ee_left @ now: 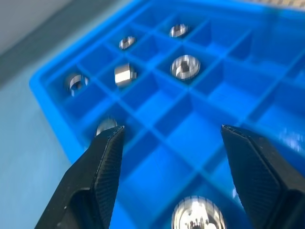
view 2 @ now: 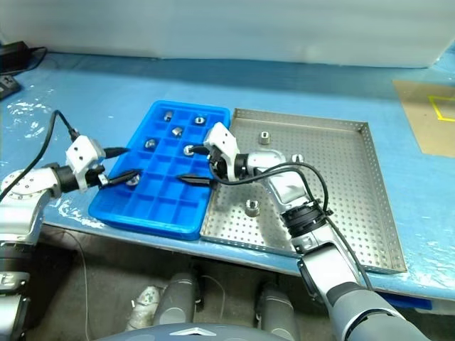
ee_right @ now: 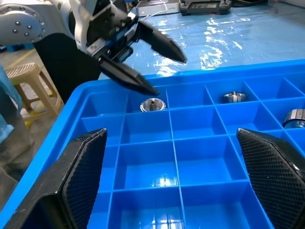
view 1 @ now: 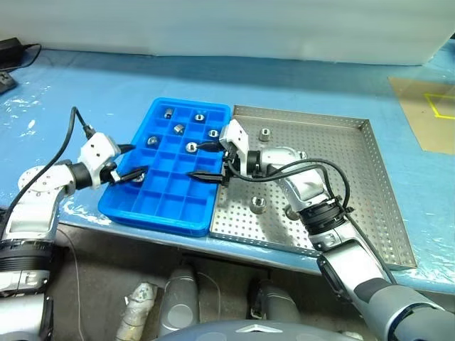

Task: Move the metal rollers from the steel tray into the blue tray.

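The blue tray [view 1: 158, 215] lies left of the steel tray [view 1: 355, 177], the two touching. Several metal rollers sit in the blue tray's far compartments, one of them [view 1: 178, 128] on its side. My left gripper [view 1: 138, 161] hovers open over the tray's left edge, and a roller [ee_left: 198, 214] lies in the compartment below its fingers, free of them. This roller [ee_right: 152, 104] shows just under the left gripper's [ee_right: 169, 75] lower fingertip. My right gripper [view 1: 197, 160] reaches leftward over the blue tray's right side, open and holding nothing. Loose rollers [view 1: 265, 132] [view 1: 259, 204] lie on the steel tray.
Both trays rest on a blue-covered table [view 1: 106, 85], close to its front edge. A black cable [view 1: 71, 131] runs from my left wrist. A brown sheet [view 1: 426, 114] with yellow tape lies at the far right. A pale stool [ee_right: 24, 78] stands on the floor off to the left.
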